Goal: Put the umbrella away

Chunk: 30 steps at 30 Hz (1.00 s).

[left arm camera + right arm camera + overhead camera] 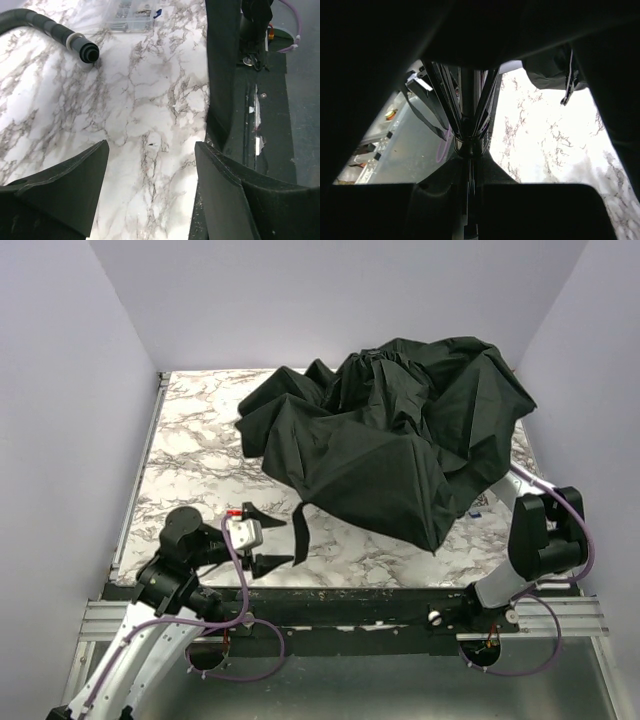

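Left gripper [284, 540] agape beside near edge of umbrella [390, 440]

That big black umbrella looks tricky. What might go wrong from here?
The umbrella is held up with its ribs folded in and drapes over the right claw, which grips its shaft, so the thin ribs could bend or snag. The left claw is open and holds nothing, so the loose canopy may flop about when pulled.

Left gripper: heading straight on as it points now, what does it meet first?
Probably the drooping near edge of the black fabric umbrella. Ahead of the open left gripper its wrist view shows marble tabletop with black fabric to the right, so height is unclear.
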Motion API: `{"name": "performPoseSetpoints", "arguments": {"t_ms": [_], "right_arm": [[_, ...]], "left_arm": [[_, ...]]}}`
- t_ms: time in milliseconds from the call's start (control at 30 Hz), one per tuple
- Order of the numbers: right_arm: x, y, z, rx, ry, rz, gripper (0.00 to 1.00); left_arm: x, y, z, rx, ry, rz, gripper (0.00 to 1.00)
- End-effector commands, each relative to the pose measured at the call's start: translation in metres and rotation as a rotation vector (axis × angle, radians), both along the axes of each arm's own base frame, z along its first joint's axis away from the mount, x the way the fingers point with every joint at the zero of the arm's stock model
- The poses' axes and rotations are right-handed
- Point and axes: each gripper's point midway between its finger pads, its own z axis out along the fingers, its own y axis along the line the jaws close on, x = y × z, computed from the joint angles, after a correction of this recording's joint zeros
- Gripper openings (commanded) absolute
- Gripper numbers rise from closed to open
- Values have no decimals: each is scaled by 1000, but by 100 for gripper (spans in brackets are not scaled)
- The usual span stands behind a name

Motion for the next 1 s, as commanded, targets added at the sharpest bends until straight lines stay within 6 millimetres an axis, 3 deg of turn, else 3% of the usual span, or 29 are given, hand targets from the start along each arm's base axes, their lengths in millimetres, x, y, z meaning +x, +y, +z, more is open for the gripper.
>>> {"name": "performPoseSetpoints", "arguments": {"t_ms": [0, 167, 300, 467, 567, 800, 967], "right_arm": [[-16, -5, 25, 77, -289, -7, 0], [-17, -5, 24, 75, -298, -6, 0], [-17, -6, 24, 74, -303, -5, 0], [-25, -7, 30, 76, -335, -4, 0], [-29, -8, 34, 78, -351, -3, 0], [-31, -10, 34, 70, -366, -2, 0], [-31, -10, 34, 71, -366, -3, 0]], "left_arm": [[-9, -10, 10, -28, 21, -93, 70], [-17, -8, 11, -27, 12, -108, 70], [-11, 5, 9, 29, -70, -24, 71], [28, 49, 5, 190, -184, 304, 77], [33, 67, 12, 233, -230, 391, 82], [7, 79, 31, 253, -258, 365, 88], [-41, 66, 70, 85, -288, 222, 95]]}}
